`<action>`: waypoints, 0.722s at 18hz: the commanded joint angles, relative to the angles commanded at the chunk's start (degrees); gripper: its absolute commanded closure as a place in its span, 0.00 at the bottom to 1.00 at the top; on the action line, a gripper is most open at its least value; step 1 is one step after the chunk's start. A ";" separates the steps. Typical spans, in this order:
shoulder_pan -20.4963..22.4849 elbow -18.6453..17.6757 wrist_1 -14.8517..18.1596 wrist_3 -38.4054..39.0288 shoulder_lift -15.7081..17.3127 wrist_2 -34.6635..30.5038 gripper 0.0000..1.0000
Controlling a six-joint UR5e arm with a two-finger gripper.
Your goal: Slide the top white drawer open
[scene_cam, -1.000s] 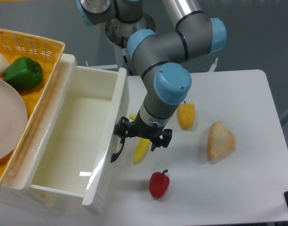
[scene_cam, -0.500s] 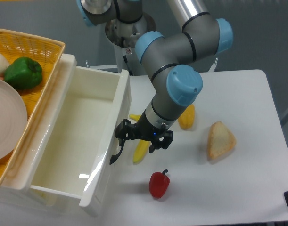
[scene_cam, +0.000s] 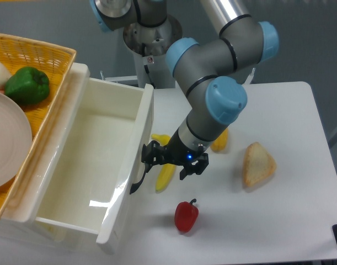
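The top white drawer (scene_cam: 85, 165) sits pulled far out of the cabinet, its interior bare and glossy, front panel angled toward the table (scene_cam: 278, 221). Judged from this, the sliding step looks mostly or fully done.

The claw (scene_cam: 174, 163) is just right of the drawer front, at the level of the curved black handle (scene_cam: 138, 179). Its left finger looks to be at or just touching the handle's upper end, but whether the handle sits between the fingers is hard to tell — the dark parts blend together. The fingers look spread apart, not clamped, though this is a call from one view only. Likely the handle was hooked rather than pinched, which would explain the sideways wrist pose.

Directly below and behind the claw lies a yellow banana (scene_cam: 165, 171), partly hidden by it. Further down from the claw, a red bell pepper (scene_cam: 186, 216) stands on the table. To the claw's right, a yellow pepper (scene_cam: 219, 142) is partly covered by the arm (scene_cam: 218, 105), and further right a wedge of bread (scene_cam: 258, 164).

Far left of the claw, on top of the cabinet — a yellow woven basket (scene_cam: 52, 61) holding a green bell pepper (scene_cam: 27, 85), a white plate (scene_cam: 8, 143) and a white round item, cut off by the edge.

The claw should pass over the banana when backing away.
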State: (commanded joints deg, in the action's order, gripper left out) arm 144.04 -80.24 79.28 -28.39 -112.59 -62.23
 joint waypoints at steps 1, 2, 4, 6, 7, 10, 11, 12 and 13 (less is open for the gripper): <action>0.70 0.00 -0.52 0.00 0.18 0.53 0.00; 1.06 0.00 -1.14 0.00 0.44 0.53 0.00; 1.94 -0.17 -2.90 -0.09 0.44 0.19 0.00; 2.82 -0.18 -4.48 -0.61 0.36 -0.25 0.00; 3.34 -0.18 -5.53 -0.79 0.35 -0.95 0.00; 3.96 -1.23 -7.82 -3.94 0.27 -6.39 0.00; 4.14 -1.58 -8.00 -6.39 0.27 -8.93 0.00; 4.84 -2.28 -8.00 -9.29 0.18 -11.48 0.00; 5.45 -3.33 -8.09 -12.71 0.18 -13.77 0.00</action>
State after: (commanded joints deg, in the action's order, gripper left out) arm 149.50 -83.57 71.19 -41.10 -112.41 -76.00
